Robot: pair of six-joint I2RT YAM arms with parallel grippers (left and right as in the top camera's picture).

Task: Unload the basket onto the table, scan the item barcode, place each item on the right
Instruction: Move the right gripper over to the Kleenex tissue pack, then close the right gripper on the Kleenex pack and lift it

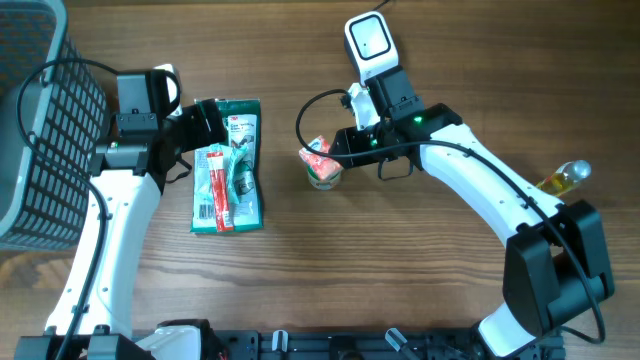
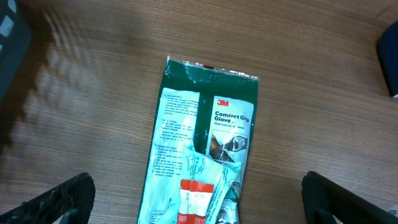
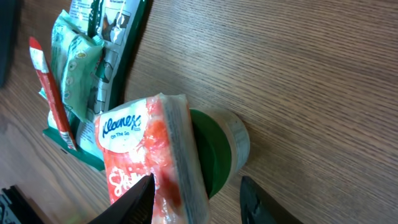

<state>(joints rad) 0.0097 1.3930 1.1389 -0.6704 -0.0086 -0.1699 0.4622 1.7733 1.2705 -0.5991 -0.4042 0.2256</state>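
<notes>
A red-and-white Kleenex tissue pack (image 3: 146,155) leans on a small jar with a green lid (image 3: 214,152) at mid-table; both also show from overhead, the pack (image 1: 316,150) above the jar (image 1: 325,176). My right gripper (image 3: 196,186) hovers above the pair. Its left finger (image 3: 134,199) is above the pack, while its right finger (image 3: 261,202) appears just beside the jar, with a sliver of wood showing between. From overhead the right gripper (image 1: 338,152) hangs over them. My left gripper (image 2: 199,205) is wide open above a green 3M glove pack (image 2: 205,143) and holds nothing.
A white barcode scanner (image 1: 368,42) stands at the back behind the right arm. A dark wire basket (image 1: 40,120) fills the far left. A red-and-white sachet (image 1: 215,190) lies on the glove pack (image 1: 240,165). A small bottle (image 1: 565,177) rests at the right.
</notes>
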